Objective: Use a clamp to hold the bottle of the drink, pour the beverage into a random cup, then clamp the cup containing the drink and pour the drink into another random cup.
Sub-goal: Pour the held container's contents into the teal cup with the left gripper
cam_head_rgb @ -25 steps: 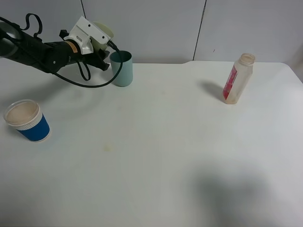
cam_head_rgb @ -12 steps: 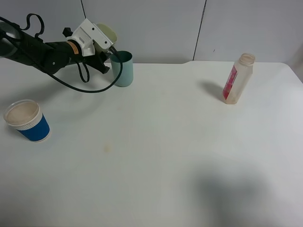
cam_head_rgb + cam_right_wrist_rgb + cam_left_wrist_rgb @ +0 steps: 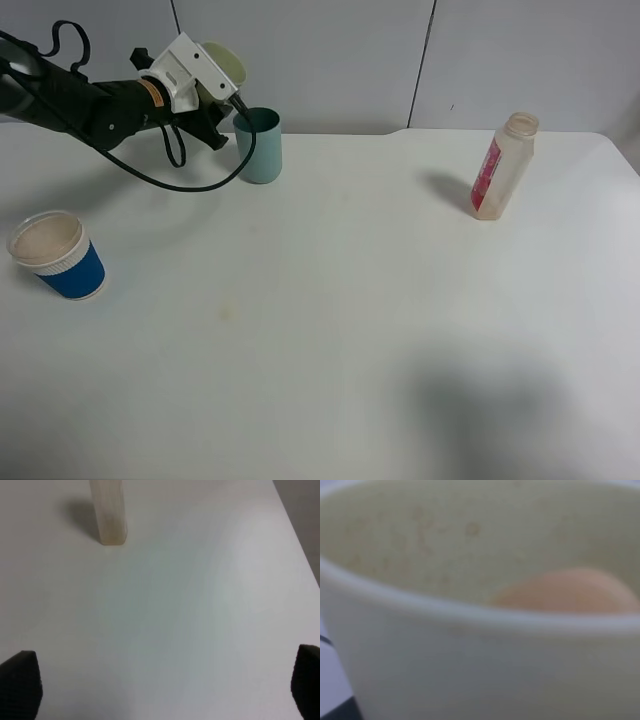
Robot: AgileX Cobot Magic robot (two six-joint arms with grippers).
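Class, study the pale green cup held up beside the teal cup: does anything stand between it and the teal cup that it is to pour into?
Nothing visible does. The pale green cup hangs tilted just above and beside the teal cup, whose mouth is open. The blue cup and the bottle stand far off on the table.

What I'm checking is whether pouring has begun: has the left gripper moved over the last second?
Yes, slightly. The left gripper, shut on the pale cup, has turned a little beside the teal cup, which stayed put.
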